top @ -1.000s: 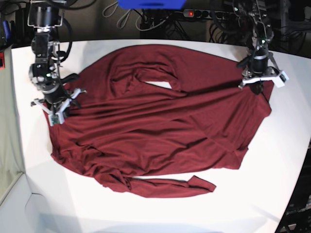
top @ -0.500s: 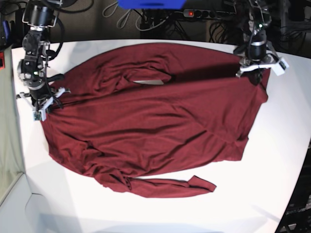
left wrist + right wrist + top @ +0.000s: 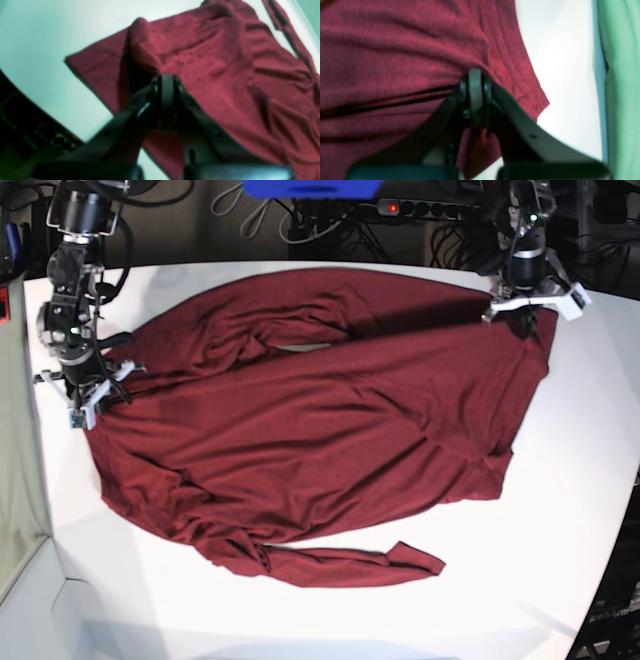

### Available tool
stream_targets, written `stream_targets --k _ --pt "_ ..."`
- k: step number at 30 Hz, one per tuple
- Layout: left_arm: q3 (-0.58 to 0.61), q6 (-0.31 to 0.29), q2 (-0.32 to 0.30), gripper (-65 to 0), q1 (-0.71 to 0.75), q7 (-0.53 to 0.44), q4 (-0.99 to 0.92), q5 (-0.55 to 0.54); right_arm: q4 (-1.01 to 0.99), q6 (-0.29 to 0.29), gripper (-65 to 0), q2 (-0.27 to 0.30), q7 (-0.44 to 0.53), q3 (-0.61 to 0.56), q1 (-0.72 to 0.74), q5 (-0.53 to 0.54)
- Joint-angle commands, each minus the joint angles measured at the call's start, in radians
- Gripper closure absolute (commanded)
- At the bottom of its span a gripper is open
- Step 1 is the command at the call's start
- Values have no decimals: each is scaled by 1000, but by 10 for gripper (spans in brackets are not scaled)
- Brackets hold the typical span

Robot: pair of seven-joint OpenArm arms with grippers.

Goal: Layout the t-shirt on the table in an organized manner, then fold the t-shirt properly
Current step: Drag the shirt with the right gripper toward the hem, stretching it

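We saw the dark red t-shirt (image 3: 320, 430) spread out wide over the white desk (image 3: 560, 510), with many wrinkles. Our left tool (image 3: 524, 315) was clenched on the shirt's edge at the far right side of the base view. Our right tool (image 3: 92, 395) was clenched on the shirt's edge at the left side. One long sleeve (image 3: 350, 565) lay flat on the desk near the front
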Motion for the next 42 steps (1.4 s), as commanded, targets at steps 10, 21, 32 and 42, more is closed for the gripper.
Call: stream_targets --k 10,21,32,42 --pt "37 -4 -5 -224 34 -24 17 -1 7 -8 0 -9 -10 0 13 -4" --pt "-3 -4 -53 -243 104 -25 127 -213 15 -8 0 -10 -10 0 14 -4" --pt "7 -2 -100 -243 -2 -21 184 -274 15 -8 0 -10 -10 0 25 -4" --pt "127 6 -160 -243 -307 -21 -262 -273 30 -8 0 -50 -10 -6 68 -7"
